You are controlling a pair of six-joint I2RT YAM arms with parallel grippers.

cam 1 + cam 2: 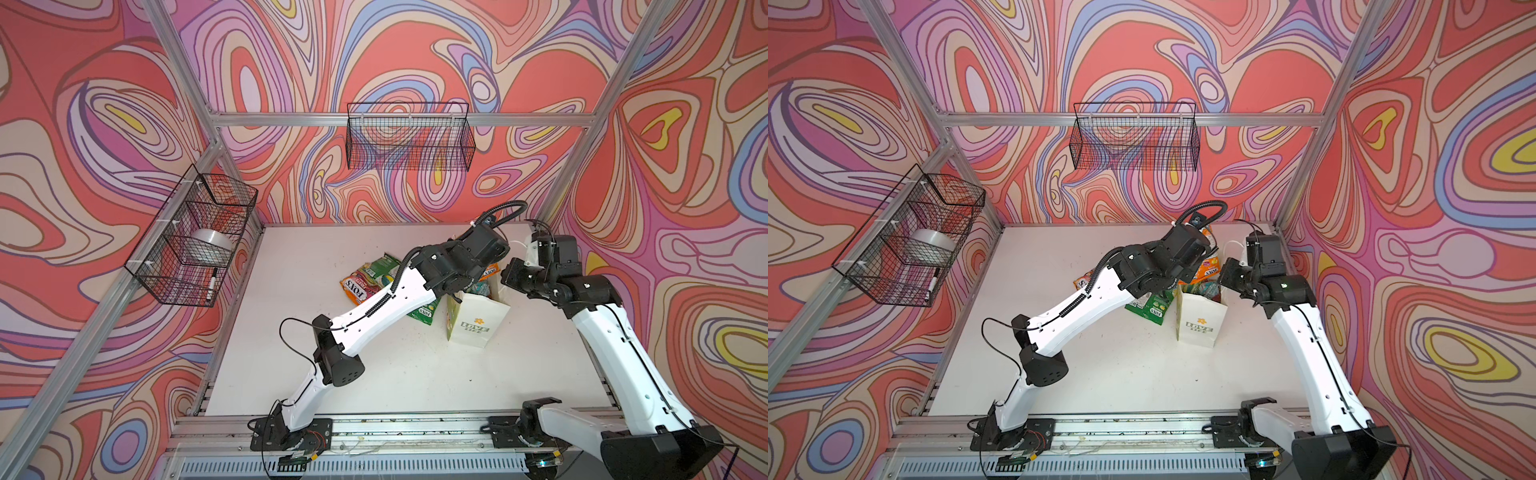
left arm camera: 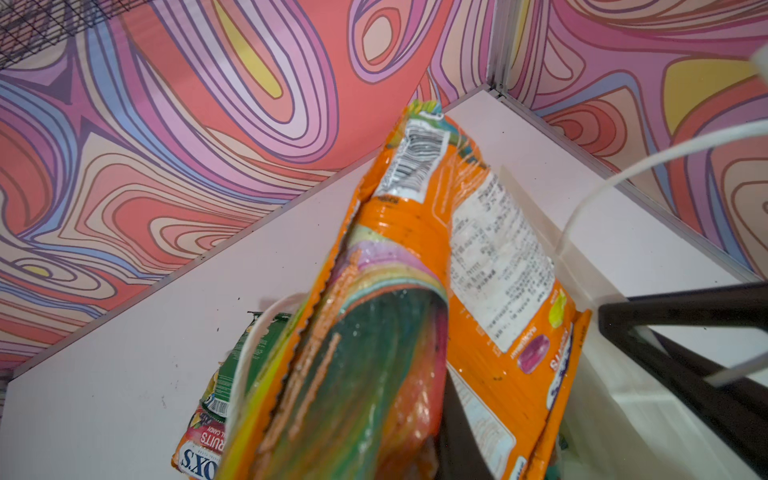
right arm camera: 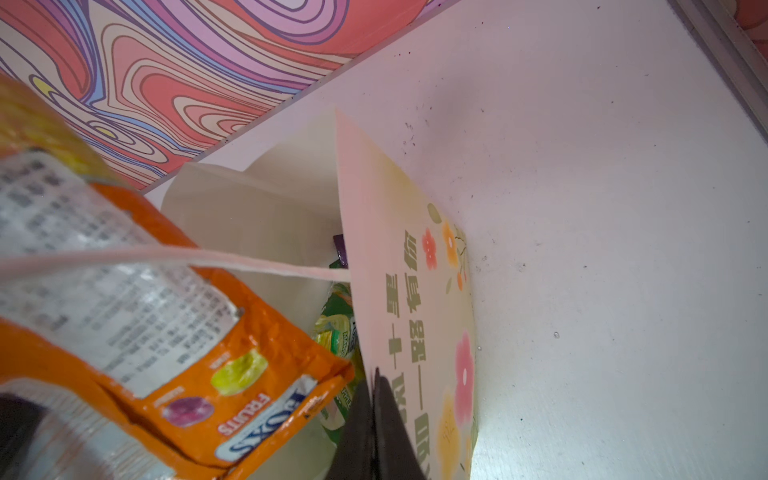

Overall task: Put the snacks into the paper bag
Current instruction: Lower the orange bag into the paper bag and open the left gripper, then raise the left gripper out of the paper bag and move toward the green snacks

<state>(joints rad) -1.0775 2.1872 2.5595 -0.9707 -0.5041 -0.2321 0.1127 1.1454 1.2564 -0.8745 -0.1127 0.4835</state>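
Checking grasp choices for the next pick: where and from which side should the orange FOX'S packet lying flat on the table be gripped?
Probably its near-left edge, from above: the orange packet lies flat there on bare table, while its far side abuts a green packet and the left arm overhangs its right.

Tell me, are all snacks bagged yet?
Not yet. Some green glossy packets sit inside the white paper bag. The left pincer holds an orange glossy packet above its opening; the right pincer pinches its wall. Several loose packets lie on the white table.
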